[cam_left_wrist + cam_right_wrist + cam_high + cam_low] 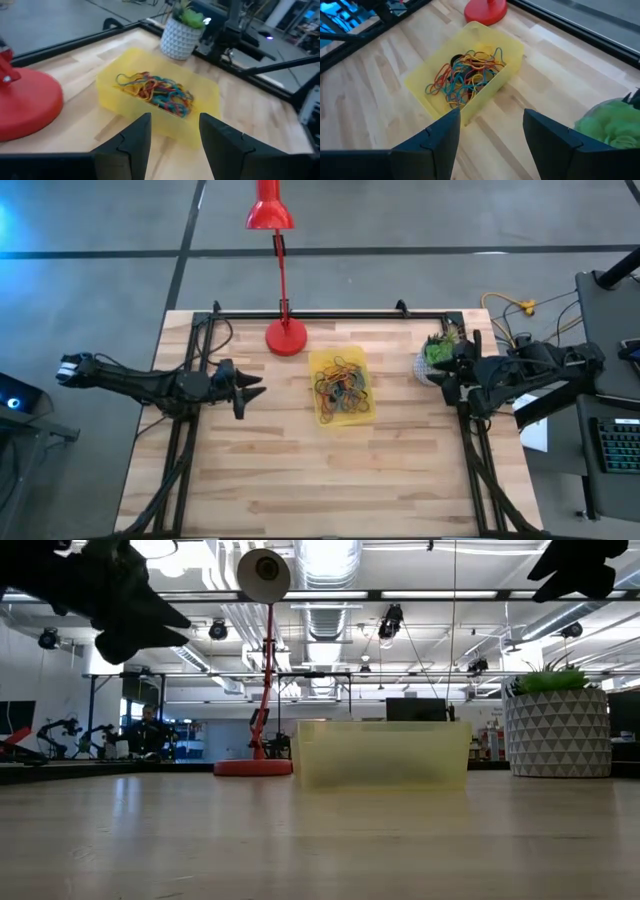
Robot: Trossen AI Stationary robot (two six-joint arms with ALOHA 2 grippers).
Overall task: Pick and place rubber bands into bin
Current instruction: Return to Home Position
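1 bin (pixel 341 419) mid-table, btwn 1 red lamp base (pixel 286 337) & 1 plant pot (pixel 430 368). Rubber bands (pixel 343 385) in 1 tangled pile inside, too many to count. 2 grippers: left gripper (pixel 175 117) & right gripper (pixel 491 114), both part open, holding nothing, at table sides.

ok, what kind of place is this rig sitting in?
Looks like a robotics lab in an open industrial hall: exposed ducts and strip lights overhead, a keyboard beside the wooden table, and what may be other arm rigs behind.
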